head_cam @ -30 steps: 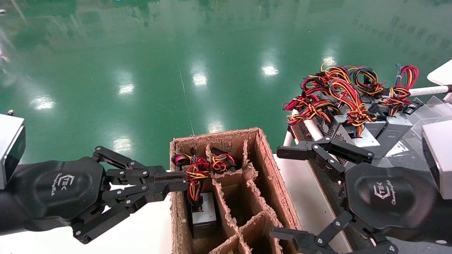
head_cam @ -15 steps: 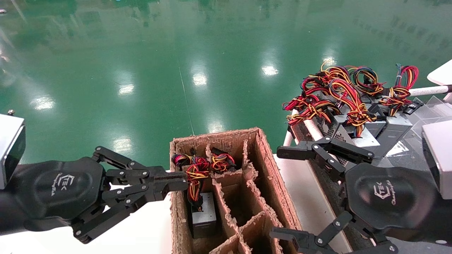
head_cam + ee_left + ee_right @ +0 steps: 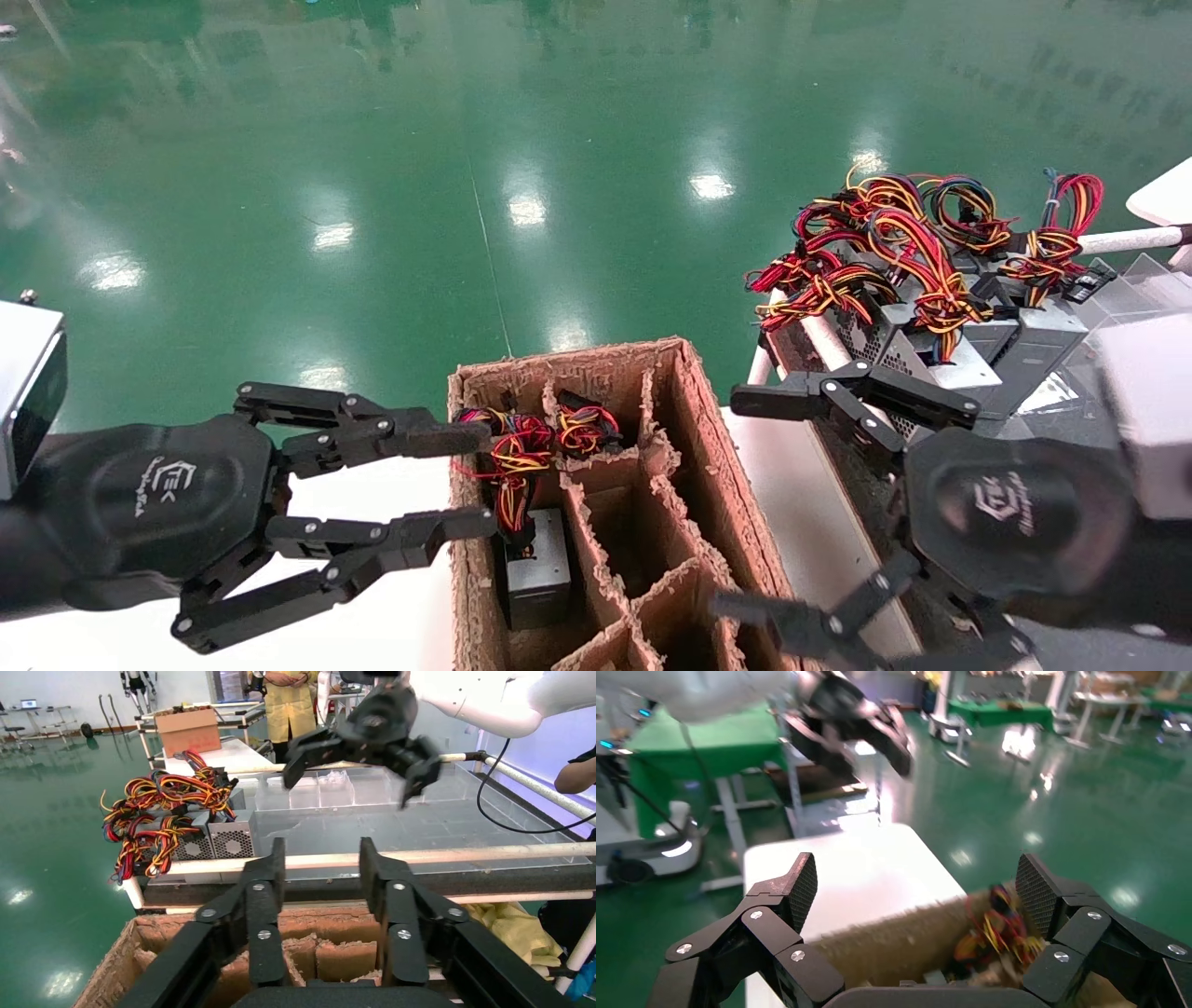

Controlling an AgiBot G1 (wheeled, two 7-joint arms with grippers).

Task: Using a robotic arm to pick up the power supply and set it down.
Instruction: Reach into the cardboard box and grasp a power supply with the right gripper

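Observation:
A grey power supply [image 3: 538, 570] stands in the near-left cell of the cardboard box [image 3: 708, 447], its red, yellow and black wires [image 3: 518, 449] spilling over the top. My left gripper [image 3: 473, 480] is open at the box's left wall, its fingertips either side of those wires, with nothing held. In the left wrist view the left gripper [image 3: 323, 864] is empty above the box dividers [image 3: 330, 952]. My right gripper [image 3: 740, 505] is wide open to the right of the box, and in its own view the right gripper [image 3: 918, 885] holds nothing.
Several more power supplies [image 3: 931, 326] with tangled wires are stacked on the rack at the right, also seen as grey vented boxes [image 3: 211, 836]. A second wire bundle [image 3: 585, 427] sits in the far middle cell. White tabletop [image 3: 391, 615] lies left of the box, and green floor beyond.
My left gripper's fingers have spread from shut to open beside the wire bundle. The right gripper has shifted slightly and is still wide open.

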